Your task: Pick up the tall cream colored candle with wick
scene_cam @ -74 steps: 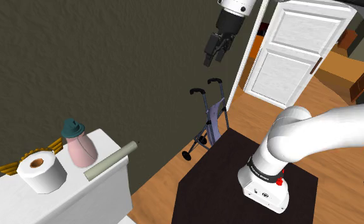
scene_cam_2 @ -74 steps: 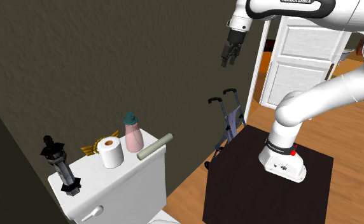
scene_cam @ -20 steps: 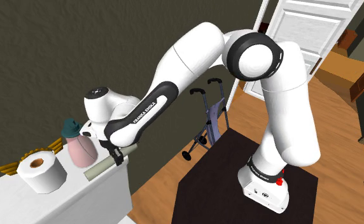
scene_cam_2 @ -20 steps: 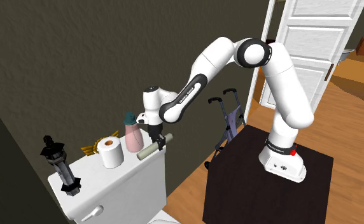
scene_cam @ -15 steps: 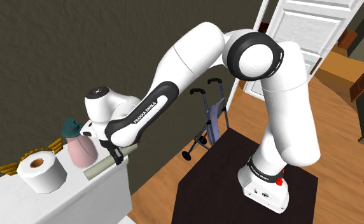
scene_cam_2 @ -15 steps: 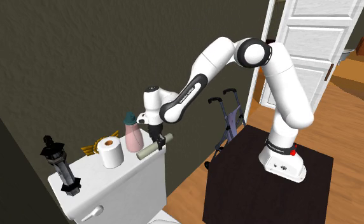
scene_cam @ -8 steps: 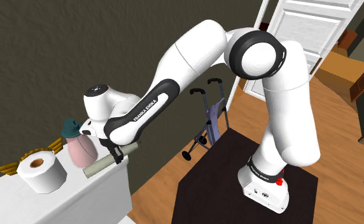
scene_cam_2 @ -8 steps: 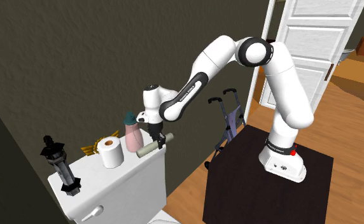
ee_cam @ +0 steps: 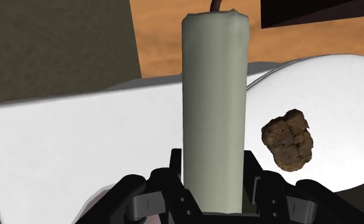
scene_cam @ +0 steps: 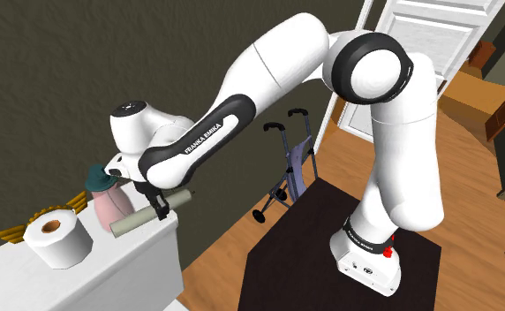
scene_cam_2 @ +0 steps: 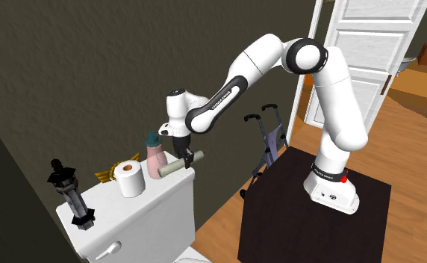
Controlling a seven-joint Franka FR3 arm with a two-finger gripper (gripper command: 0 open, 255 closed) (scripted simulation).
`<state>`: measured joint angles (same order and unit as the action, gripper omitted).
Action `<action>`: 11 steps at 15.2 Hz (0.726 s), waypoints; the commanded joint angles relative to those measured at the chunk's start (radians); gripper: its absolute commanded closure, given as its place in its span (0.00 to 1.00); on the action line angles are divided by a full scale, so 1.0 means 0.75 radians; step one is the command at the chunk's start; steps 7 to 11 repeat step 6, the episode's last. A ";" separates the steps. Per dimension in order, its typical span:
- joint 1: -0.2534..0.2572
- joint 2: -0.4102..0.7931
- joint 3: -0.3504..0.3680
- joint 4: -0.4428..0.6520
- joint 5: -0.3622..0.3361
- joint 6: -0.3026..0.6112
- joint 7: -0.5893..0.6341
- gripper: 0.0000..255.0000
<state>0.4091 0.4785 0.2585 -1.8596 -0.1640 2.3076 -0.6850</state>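
Observation:
The tall cream candle (scene_cam: 134,218) lies nearly level, a little above the white toilet tank lid (scene_cam: 109,265), and my black gripper (scene_cam: 161,206) is shut on its middle. From the second exterior view, the candle (scene_cam_2: 167,167) hangs in the gripper (scene_cam_2: 183,160) just over the tank's near end. In the wrist view the candle (ee_cam: 214,95) runs straight out from between the fingers (ee_cam: 174,167), which clasp its middle, and a dark wick sticks out of its far end; the gripper (ee_cam: 214,191) is closed around it.
On the tank lid stand a toilet paper roll (scene_cam: 56,237), a pink bottle with a teal cap (scene_cam: 109,203) and a gold ornament (scene_cam: 12,231); a black figurine (scene_cam_2: 70,196) stands at its far end. A folded stroller (scene_cam: 290,168) leans by the white door (scene_cam: 410,62). A brown lump (ee_cam: 289,140) shows below the gripper.
The gripper, shut on the candle, has risen and lifted it off the tank lid, drifting slightly toward the pink bottle.

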 commanded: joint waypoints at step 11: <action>-0.009 -0.055 0.011 0.018 0.020 -0.071 -0.015 1.00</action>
